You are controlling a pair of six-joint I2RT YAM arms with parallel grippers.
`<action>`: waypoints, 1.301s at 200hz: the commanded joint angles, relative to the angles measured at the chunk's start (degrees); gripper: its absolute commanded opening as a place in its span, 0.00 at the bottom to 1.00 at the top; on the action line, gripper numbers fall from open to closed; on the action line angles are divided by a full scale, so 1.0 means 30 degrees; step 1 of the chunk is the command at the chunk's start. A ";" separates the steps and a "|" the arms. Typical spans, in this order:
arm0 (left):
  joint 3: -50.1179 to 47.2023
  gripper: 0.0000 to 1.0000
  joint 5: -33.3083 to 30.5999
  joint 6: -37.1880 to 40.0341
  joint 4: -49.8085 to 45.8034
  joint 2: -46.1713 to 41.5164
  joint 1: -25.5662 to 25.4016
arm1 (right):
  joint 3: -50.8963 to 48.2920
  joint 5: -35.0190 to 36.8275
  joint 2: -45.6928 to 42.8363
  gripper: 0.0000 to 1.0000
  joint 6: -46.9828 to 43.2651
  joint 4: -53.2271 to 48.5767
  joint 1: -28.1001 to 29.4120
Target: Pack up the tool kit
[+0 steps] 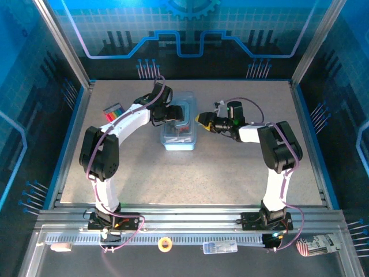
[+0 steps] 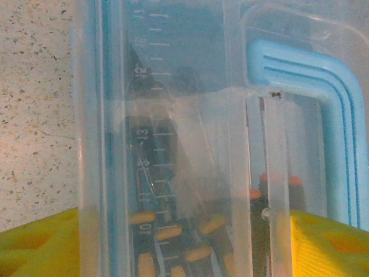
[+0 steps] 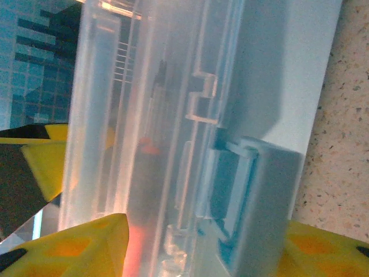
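The tool kit is a clear plastic box (image 1: 179, 137) with a blue handle (image 2: 305, 63), standing mid-table. Through its lid I see a ruler (image 2: 151, 135), yellow-tipped bits (image 2: 173, 234) and an orange-topped tool (image 2: 295, 181). My left gripper (image 1: 172, 113) (image 2: 184, 248) is over the box's left part. Its yellow fingers (image 2: 40, 242) stand wide, one by the left wall and one over the lid near the handle. My right gripper (image 1: 200, 120) (image 3: 207, 248) is at the box's right side. Its yellow fingers (image 3: 86, 245) straddle the wall and the blue-grey latch (image 3: 256, 190).
A pack of coloured pens (image 1: 113, 111) lies at the left of the table. On the front rail below the arm bases sit a yellow tape roll (image 1: 165, 244) and a small clear case (image 1: 219, 247). Blue walls and metal posts enclose the table.
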 commanded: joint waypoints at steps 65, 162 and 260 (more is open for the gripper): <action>-0.1616 0.48 -0.0372 -0.0028 -0.3434 0.2342 0.0166 | 0.0058 0.0199 -0.1397 0.53 -0.0397 -0.0606 -0.0173; -0.1617 0.48 -0.0317 0.0045 -0.3429 0.2412 0.0120 | -0.0504 0.0235 -0.0731 0.40 0.1785 0.1828 -0.0364; -0.1528 0.48 -0.0169 0.0027 -0.3394 0.2517 0.0091 | 0.0346 0.0440 0.0186 0.34 0.0761 0.0073 -0.0392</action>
